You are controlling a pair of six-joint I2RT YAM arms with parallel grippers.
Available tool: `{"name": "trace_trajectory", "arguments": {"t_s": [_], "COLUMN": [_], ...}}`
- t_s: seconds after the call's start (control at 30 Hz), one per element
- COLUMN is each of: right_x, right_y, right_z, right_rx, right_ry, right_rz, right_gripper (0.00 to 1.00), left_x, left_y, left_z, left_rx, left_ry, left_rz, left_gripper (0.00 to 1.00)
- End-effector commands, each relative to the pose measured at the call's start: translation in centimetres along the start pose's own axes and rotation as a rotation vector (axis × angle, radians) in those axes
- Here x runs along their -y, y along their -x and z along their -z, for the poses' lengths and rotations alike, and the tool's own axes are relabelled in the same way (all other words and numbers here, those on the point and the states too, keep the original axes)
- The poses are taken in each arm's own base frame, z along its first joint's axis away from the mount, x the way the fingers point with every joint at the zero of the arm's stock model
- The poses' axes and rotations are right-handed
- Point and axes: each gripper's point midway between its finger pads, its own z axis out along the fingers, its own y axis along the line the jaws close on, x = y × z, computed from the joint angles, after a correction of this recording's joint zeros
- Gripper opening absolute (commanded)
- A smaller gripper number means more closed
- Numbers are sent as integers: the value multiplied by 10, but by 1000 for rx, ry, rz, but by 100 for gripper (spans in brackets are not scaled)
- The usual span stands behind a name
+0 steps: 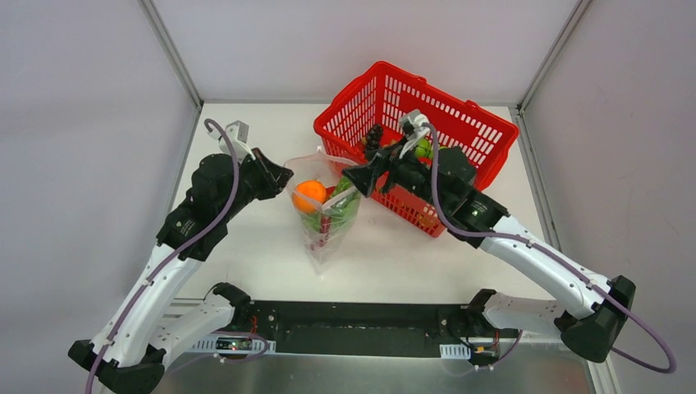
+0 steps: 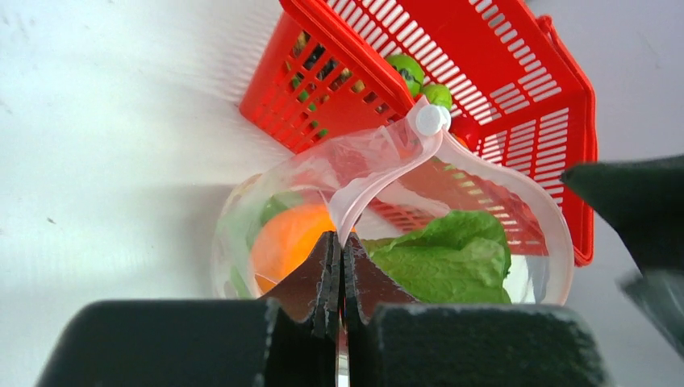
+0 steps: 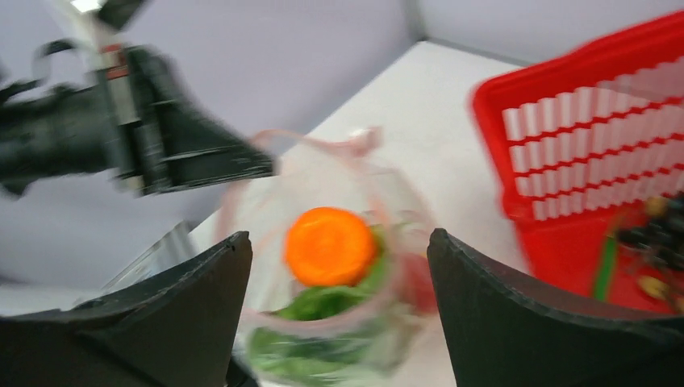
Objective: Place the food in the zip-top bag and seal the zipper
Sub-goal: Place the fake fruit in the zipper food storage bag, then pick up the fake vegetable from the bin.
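The zip-top bag (image 1: 327, 226) stands on the table with its mouth held up and open. Inside it lie a large whole orange and the green leafy cabbage (image 2: 452, 258). My left gripper (image 2: 339, 238) is shut on the bag's mouth edge, where the pink zipper strip (image 2: 367, 189) runs up to a white slider (image 2: 429, 119). My right gripper (image 3: 339, 235) is open and empty, hovering just over the bag's mouth with the orange seen between its fingers. This view is blurred.
A red plastic basket (image 1: 468, 123) stands at the back right, close behind the bag, with dark grapes (image 1: 373, 135) and a green item (image 1: 423, 149) in it. The left gripper (image 1: 279, 176) and the right gripper (image 1: 359, 178) flank the bag.
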Motion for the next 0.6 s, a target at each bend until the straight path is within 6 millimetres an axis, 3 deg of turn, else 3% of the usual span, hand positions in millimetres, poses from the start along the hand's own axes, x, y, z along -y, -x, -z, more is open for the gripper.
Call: {"name": "trace_trajectory", "arguments": {"t_s": [0.0,0.13,0.3,0.43,0.57], "right_x": [62,117,197,215,218], "right_y": [45,41,7,-36,-79], "right_z": [12,10,14,14,14], "right_rx": [115,48,-106,-289,-450], "right_ry": [-277,-434,-640,-649,-633], "right_rz": [-12,-58,-206,-325,-387], "right_gripper": [83,83,81,80,79], "left_x": [-6,-12,-1,3,4], "left_y": [39,47,38,30,26], "left_z": [29,43,39,32,25], "left_rx": [172,222,157,124,100], "left_ry": [43,67,15,-13,-22], "left_rz": [-31,-58,-74,-68,-69], "left_gripper": [0,0,0,0,0]}}
